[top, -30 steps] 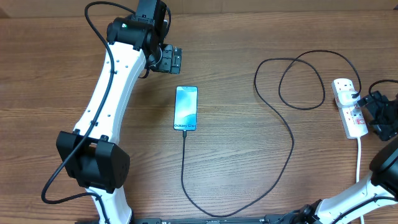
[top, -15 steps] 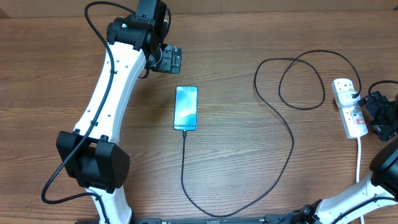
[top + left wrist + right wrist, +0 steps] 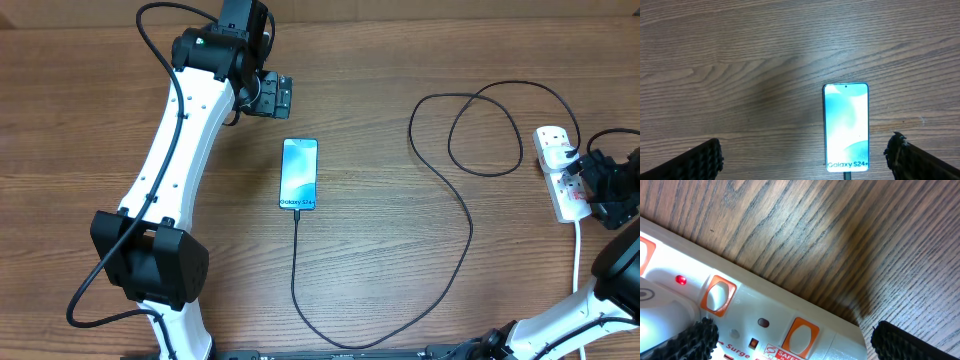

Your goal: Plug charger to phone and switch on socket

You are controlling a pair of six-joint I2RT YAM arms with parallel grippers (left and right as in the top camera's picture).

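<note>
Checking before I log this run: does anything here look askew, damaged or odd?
Nothing stands out. The phone lies flat and straight, the charger runs from its lower end in loose loops to the socket, and a red lamp glows there.

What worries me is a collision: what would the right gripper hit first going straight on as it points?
Probably the socket, near its orange switches, lying between the fingers of the right gripper; depth is unclear.

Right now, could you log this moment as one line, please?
slim teal-screen phone: thin black charger cable plugged in | long white power strip: one red light on | left claw open | right claw open over strip
</note>
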